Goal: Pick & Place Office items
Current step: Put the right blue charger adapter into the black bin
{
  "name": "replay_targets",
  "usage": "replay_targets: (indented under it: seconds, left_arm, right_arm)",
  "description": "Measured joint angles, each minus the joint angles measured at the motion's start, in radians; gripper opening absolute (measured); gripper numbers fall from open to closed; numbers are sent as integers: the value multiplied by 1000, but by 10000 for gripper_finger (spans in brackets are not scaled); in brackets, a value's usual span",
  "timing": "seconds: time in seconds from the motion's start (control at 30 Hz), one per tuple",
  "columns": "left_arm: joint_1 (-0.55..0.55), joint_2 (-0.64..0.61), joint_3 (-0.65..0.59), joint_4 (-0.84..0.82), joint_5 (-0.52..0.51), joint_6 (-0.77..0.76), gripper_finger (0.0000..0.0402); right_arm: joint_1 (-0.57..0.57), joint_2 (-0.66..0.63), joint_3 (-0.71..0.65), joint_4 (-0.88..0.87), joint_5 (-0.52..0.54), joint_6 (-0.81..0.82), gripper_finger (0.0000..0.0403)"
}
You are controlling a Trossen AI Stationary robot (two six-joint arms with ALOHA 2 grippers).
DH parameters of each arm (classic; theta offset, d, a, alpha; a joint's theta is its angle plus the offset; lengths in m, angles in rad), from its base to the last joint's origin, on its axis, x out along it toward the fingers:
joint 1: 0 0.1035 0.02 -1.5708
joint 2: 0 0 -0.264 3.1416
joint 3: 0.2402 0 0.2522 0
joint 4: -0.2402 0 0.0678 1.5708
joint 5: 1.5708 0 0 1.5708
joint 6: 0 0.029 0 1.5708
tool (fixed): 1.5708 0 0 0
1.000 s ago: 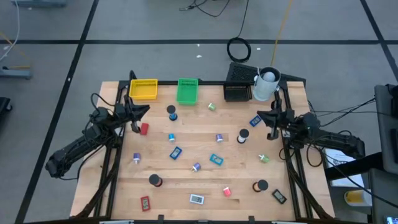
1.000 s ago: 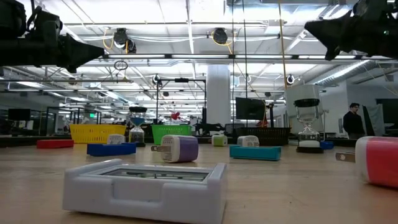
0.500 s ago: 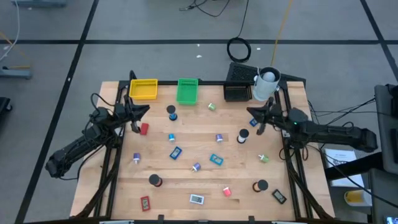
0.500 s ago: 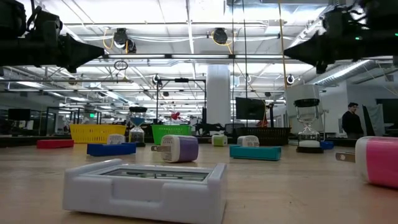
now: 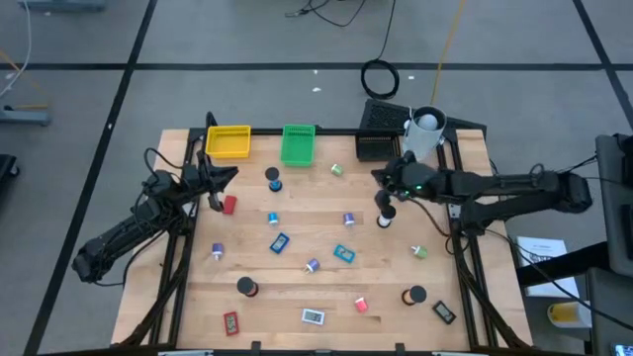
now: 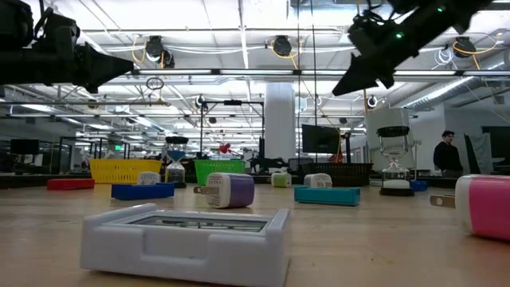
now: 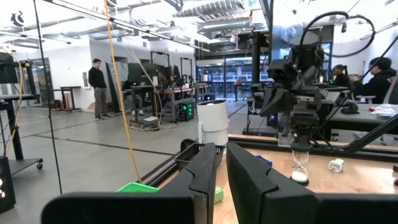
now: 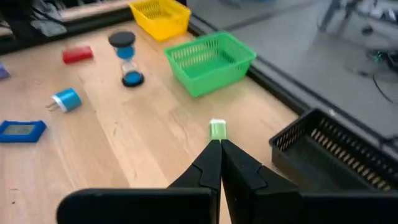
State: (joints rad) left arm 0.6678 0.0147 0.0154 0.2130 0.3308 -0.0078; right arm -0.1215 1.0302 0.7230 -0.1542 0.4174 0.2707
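Tabletop, hourglass just below right end effector

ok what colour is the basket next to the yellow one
Green; the basket shows best in the right wrist view, beside the yellow basket.

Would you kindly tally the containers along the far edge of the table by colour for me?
Yellow tray: 1
Green tray: 1
Black tray: 1
White cup: 1
Total: 4
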Motion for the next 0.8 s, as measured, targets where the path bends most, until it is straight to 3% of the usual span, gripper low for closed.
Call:
replay_targets:
  seconds: [0.43, 0.8]
  left_arm:
    - [0, 0, 0, 0, 0, 0, 47]
    - [0, 0, 0, 0, 0, 0, 47]
  right_arm:
    - [90, 323, 344, -351, -2, 334, 4]
    - [151, 526, 510, -449, -38, 448, 82]
